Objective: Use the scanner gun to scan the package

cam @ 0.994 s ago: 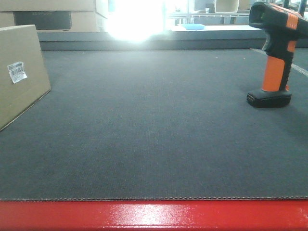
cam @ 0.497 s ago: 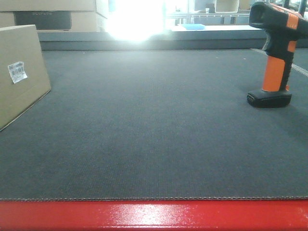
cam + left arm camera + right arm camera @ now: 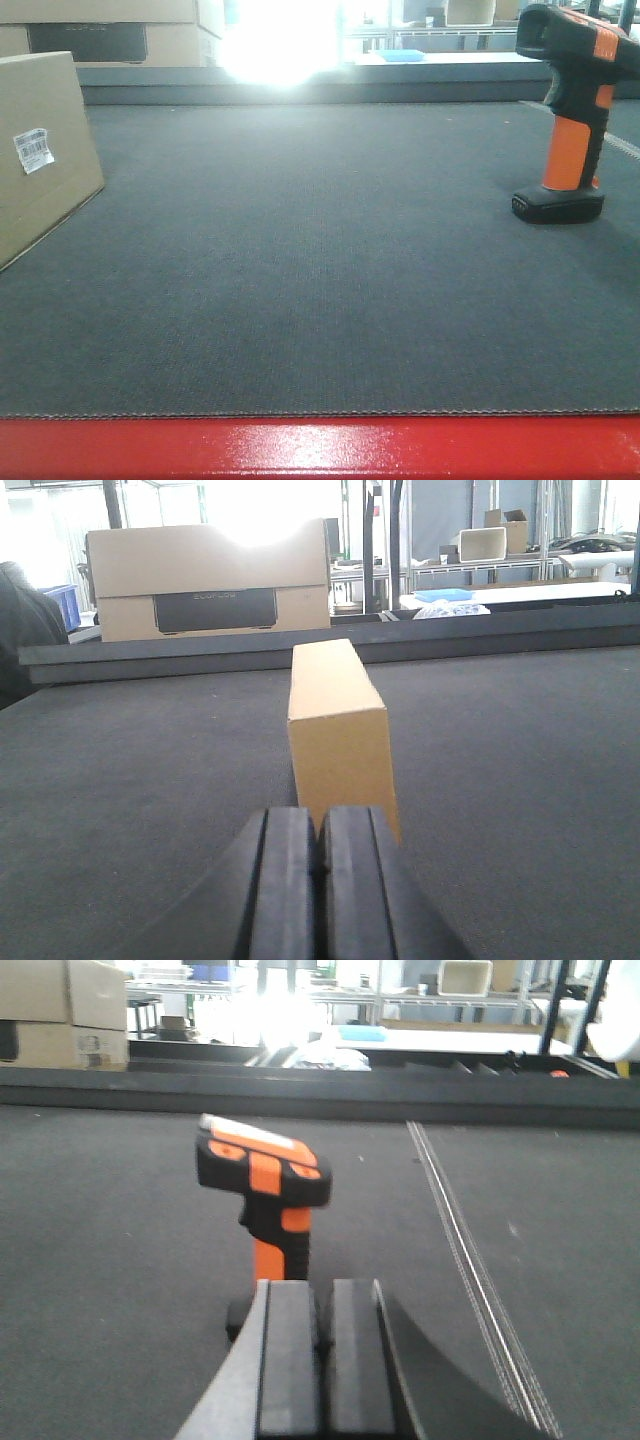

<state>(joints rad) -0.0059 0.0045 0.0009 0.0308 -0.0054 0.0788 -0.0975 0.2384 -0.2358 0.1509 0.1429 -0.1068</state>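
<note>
Your worktop is a broad dark grey mat with a red front edge, and it carries both task items well apart from each other. The package stands at the far left of the front view, its white barcode label on the face turned toward the middle of the mat. In your left wrist view the same package stands upright, narrow end toward the camera, just past the end effector. Behind it, beyond the raised back edge of the worktop, sits a pale carton with a dark panel.

The scanner gun stands upright on its black foot at the far right, head pointing left. From the right wrist it appears blurred, directly ahead of the fingertips.

Your left end effector sits low and level over the mat, aimed straight at the package, its two dark pads pressed together with nothing between them. Your right end effector is posed the same way, low and level, lined up on the scanner's orange handle, pads closed and empty.
</note>
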